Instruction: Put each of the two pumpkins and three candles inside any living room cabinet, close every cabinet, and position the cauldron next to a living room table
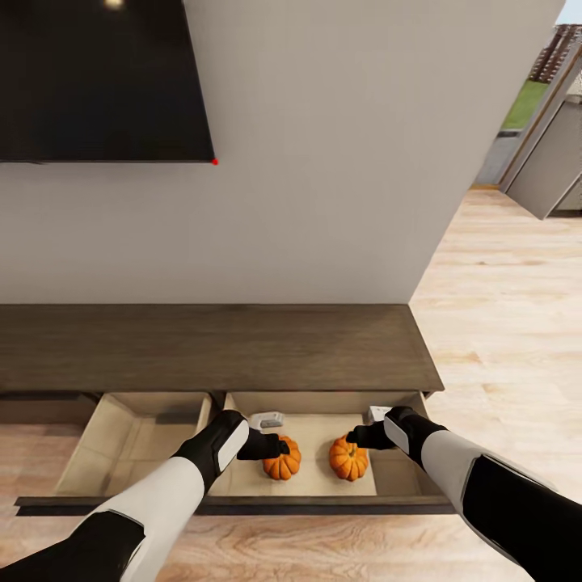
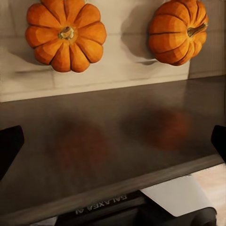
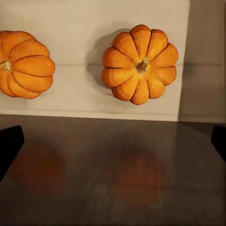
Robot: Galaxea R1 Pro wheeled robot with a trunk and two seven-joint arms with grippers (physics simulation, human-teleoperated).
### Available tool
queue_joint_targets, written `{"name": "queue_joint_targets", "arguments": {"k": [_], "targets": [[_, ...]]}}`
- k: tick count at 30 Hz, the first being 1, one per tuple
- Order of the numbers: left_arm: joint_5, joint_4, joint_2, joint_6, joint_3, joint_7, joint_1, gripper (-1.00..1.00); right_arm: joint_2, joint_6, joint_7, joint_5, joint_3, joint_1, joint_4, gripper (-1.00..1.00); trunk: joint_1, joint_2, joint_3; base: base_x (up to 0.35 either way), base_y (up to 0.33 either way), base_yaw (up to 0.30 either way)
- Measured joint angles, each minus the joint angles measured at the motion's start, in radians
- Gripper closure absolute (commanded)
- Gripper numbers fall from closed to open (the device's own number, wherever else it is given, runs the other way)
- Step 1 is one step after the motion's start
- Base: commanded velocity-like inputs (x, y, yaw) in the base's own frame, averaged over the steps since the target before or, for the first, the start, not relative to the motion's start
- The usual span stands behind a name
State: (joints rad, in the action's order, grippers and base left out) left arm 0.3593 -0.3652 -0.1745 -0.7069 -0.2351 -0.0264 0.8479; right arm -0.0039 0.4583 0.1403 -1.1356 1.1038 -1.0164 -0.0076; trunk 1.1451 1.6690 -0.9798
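2 pumpkins (image 1: 282, 458) side by side in drawer (image 1: 129, 436).

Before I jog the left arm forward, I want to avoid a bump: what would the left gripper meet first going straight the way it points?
Probably the dark front panel of the open drawer, which lies across the left gripper's line. Beyond it sit the two pumpkins, though depth is unclear.

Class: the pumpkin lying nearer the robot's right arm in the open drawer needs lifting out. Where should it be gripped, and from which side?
Grip the small orange ribbed pumpkin across its round belly, coming from above: it sits stem-up on the pale drawer floor, sides clear.
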Motion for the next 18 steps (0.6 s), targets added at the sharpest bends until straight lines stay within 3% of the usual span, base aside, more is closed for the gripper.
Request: {"name": "queue_joint_targets", "arguments": {"k": [5, 14, 18], "targets": [[0.0, 0.001, 0.0, 0.0, 0.001, 0.0, 0.0, -1.0, 0.0, 0.0, 0.0, 0.0, 0.0, 0.0, 0.0, -1.0, -0.019, -0.035, 0.024, 0.0, 0.0, 0.0], [0.0, 0.002, 0.0, 0.001, 0.001, -0.001, 0.0, -1.0, 0.0, 0.0, -0.001, 0.001, 0.0, 0.0, 0.0, -1.0, -0.019, -0.035, 0.038, -0.009, 0.0, 0.0], [0.0, 0.003, 0.0, 0.002, 0.002, -0.001, 0.0, -1.0, 0.0, 0.0, -0.001, 0.0, 0.0, 0.0, 0.0, -1.0, -0.019, -0.035, 0.045, -0.227, 0.0, 0.0]]}}
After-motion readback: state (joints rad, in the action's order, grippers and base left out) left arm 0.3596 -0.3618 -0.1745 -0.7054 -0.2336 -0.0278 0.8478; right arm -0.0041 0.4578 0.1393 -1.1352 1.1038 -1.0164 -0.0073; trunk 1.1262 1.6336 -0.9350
